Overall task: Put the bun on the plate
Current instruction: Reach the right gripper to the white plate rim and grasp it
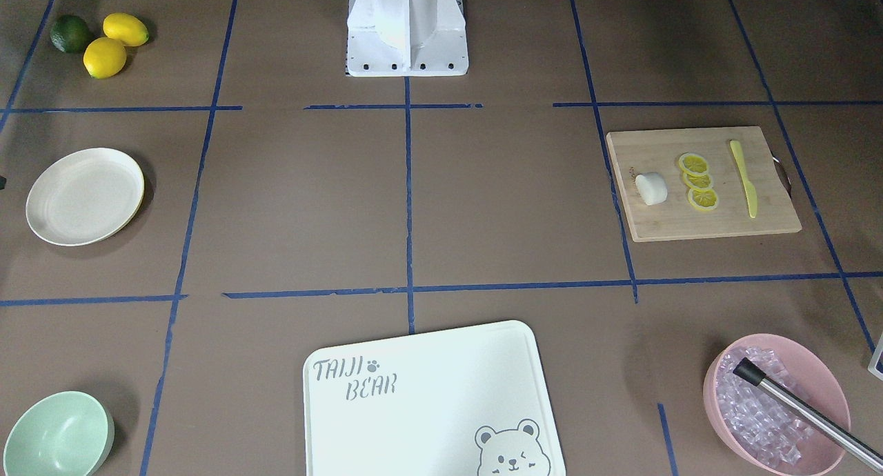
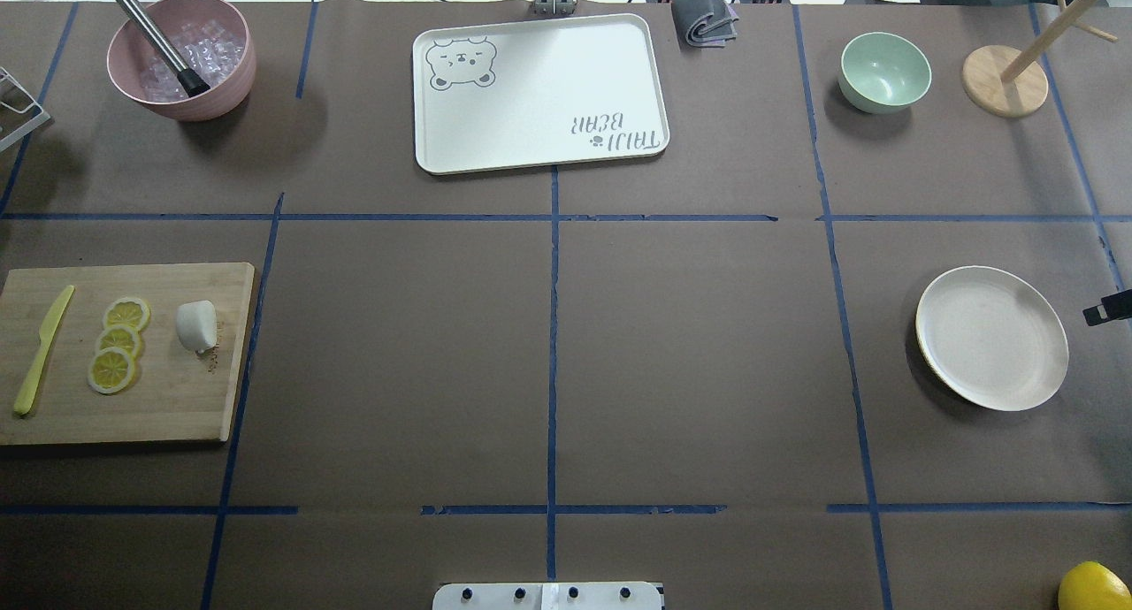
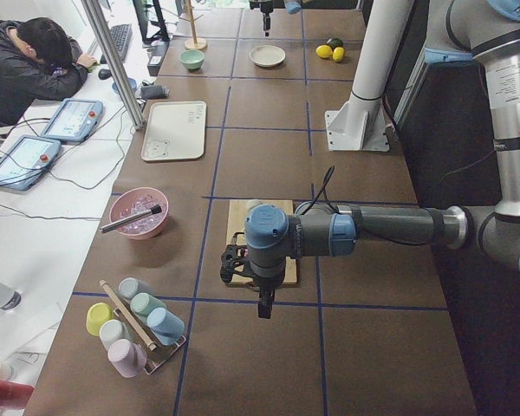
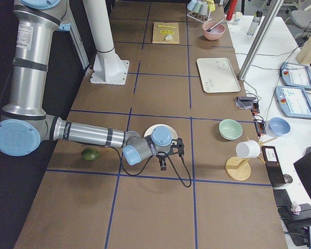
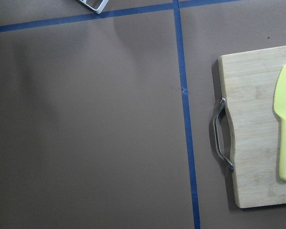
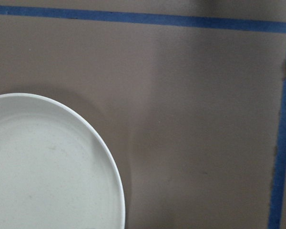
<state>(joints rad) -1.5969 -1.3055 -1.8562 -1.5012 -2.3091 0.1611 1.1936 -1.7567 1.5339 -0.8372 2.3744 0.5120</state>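
The bun [image 2: 196, 325] is a small white lump lying on a wooden cutting board [image 2: 177, 398], beside three lemon slices [image 2: 118, 344]; the front-facing view shows the bun [image 1: 651, 188] too. Across the table lies the round cream plate [image 2: 991, 337], bare, also seen as the plate [image 1: 85, 196] and, in part, the plate [image 6: 47, 167]. My left gripper [image 3: 264, 303] hangs beyond the board's outer end, near its metal handle [image 5: 221, 136]. My right gripper [image 4: 163, 165] hovers just beyond the plate's outer rim. I cannot tell whether either gripper is open or shut; neither wrist view shows fingers.
A yellow plastic knife [image 2: 40, 349] lies on the board. A pink bowl [image 2: 181, 57] with ice and a metal tool, a bear-printed tray [image 2: 539, 93], a mint-green bowl [image 2: 884, 71] and a wooden stand [image 2: 1005, 80] line the far edge. Lemons and a lime [image 1: 103, 41] sit near the plate. A person [image 3: 35, 61] sits at a side desk.
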